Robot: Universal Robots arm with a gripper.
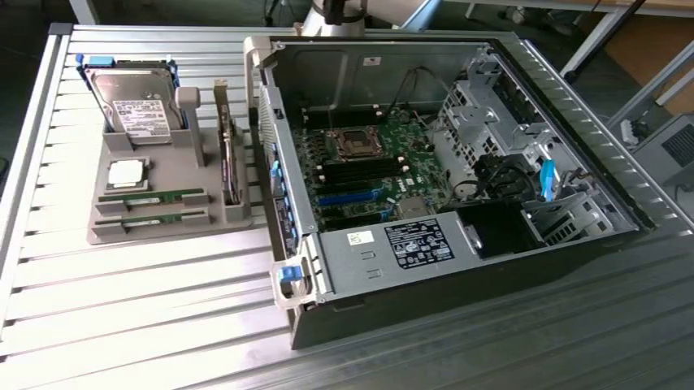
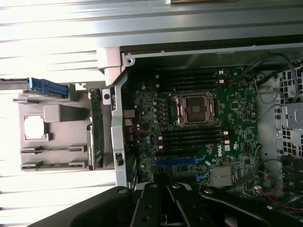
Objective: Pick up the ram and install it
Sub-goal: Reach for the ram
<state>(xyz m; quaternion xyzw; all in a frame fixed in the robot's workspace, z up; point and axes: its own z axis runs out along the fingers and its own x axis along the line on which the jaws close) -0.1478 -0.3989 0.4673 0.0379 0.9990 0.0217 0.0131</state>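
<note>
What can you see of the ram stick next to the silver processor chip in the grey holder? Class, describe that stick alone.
The ram stick is a long, narrow, thin green circuit board with small dark and pale patches along it. It lies level in a slot of the grey holder, held between the slot's end blocks. Its twin lies parallel in the next slot, apart from it. The processor chip sits on its other side. Nothing grips it.

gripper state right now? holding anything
gripper: shut, holding nothing; the ram and its twin lie in the gray holder
</note>
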